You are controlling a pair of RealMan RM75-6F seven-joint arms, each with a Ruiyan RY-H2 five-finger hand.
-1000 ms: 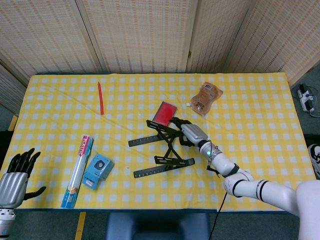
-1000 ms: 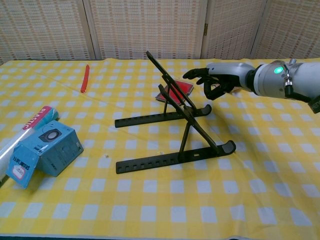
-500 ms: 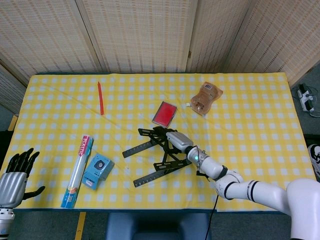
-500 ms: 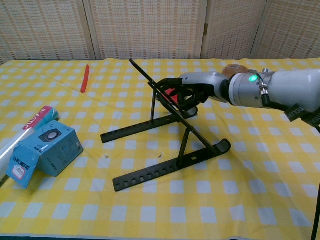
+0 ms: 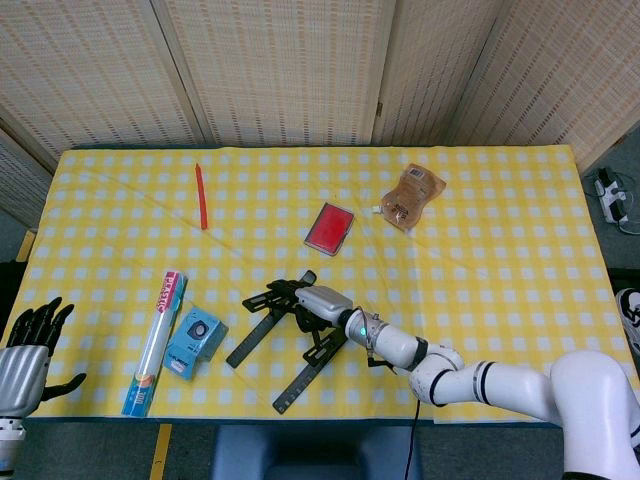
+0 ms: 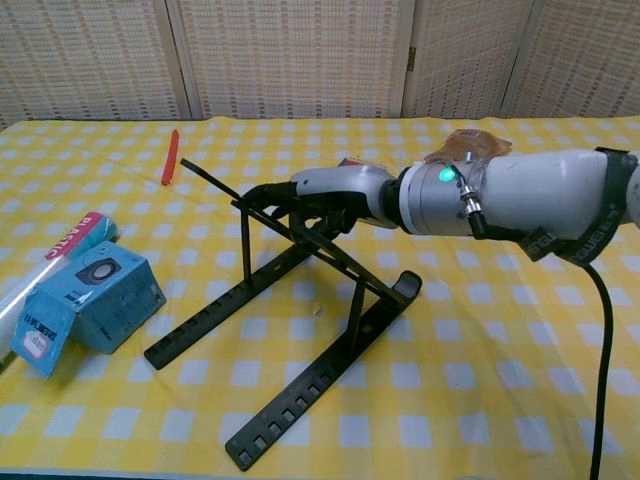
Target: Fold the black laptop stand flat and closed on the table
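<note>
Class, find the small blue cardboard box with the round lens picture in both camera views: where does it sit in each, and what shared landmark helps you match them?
Head view: the small blue cardboard box lies lower left, left of the black folding laptop stand.
Chest view: the box sits at the left edge, mid-height, again left of the stand.
Shared landmark: the rolled plastic tube with a red label, beside the box.

On the yellow checked table (image 5: 500, 250), the right hand (image 5: 308, 300) grips the upper frame of the black laptop stand (image 5: 283, 345), whose two base rails lie diagonally. The left hand (image 5: 28, 345) hangs over the table's front left corner, fingers apart, holding nothing.
</note>
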